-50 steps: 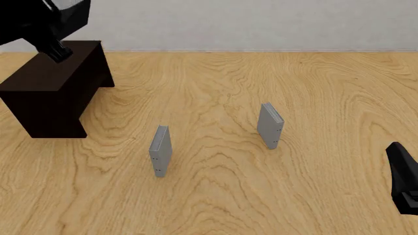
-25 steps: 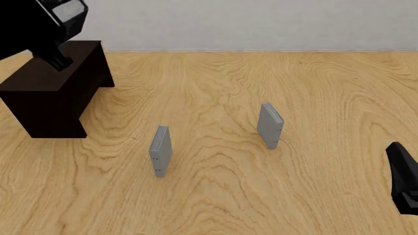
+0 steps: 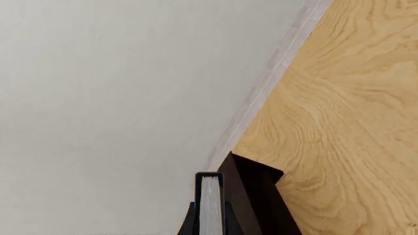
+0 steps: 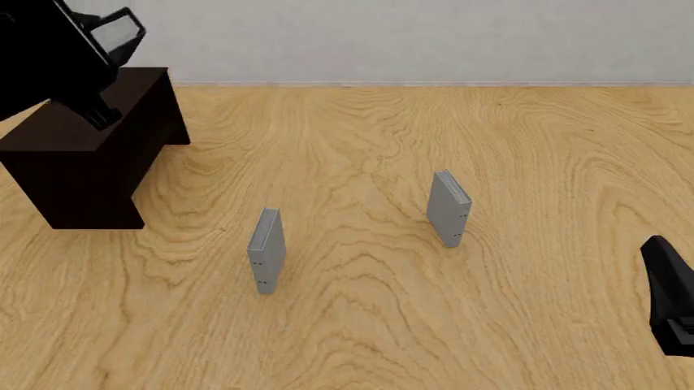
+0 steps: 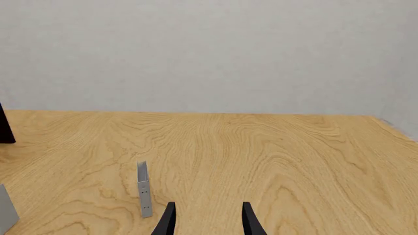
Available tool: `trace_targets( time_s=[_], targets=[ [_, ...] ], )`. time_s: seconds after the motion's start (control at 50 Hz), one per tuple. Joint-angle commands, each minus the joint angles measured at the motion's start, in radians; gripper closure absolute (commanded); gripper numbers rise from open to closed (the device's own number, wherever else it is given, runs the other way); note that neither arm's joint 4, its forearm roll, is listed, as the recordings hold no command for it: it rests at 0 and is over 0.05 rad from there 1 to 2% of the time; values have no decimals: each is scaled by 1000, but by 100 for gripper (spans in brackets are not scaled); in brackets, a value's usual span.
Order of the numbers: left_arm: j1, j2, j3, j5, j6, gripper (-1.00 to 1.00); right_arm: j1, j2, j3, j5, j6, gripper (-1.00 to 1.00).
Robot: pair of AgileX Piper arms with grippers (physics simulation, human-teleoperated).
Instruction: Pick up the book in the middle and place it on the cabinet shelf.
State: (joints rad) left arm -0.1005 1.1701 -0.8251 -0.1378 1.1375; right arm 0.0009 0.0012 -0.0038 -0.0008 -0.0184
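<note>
The book (image 4: 113, 31), black-covered with white page edges, hangs tilted at the far left, just over the top of the dark cabinet shelf (image 4: 81, 166). My left gripper (image 4: 78, 75) is shut on it. In the left wrist view the book's page edge (image 3: 210, 203) stands between the fingers, with a corner of the cabinet (image 3: 256, 193) right beside it. My right gripper (image 4: 672, 296) rests low at the table's near right, and the right wrist view shows it (image 5: 207, 223) open with nothing between the fingers.
Two thin grey books stand upright on the wooden table, one left of centre (image 4: 266, 248) and one right of centre (image 4: 448, 208). Both appear in the right wrist view (image 5: 144, 188) (image 5: 5, 209). A pale wall (image 4: 412, 41) closes the table's far edge.
My left gripper has come down a little with the book, nearer to the cabinet top. The right arm and the grey books have not moved.
</note>
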Motion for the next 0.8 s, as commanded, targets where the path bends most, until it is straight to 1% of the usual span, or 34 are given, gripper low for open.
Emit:
trace_targets(
  time_s=[0.02,0.5,0.8],
  targets=[
    [12,24,34,-73,58,100,0,0,0,0,0,-100],
    [14,47,66,-113,59,100,0,0,0,0,0,-100],
    [40,80,71,-140,46,100,0,0,0,0,0,-100]
  ],
)
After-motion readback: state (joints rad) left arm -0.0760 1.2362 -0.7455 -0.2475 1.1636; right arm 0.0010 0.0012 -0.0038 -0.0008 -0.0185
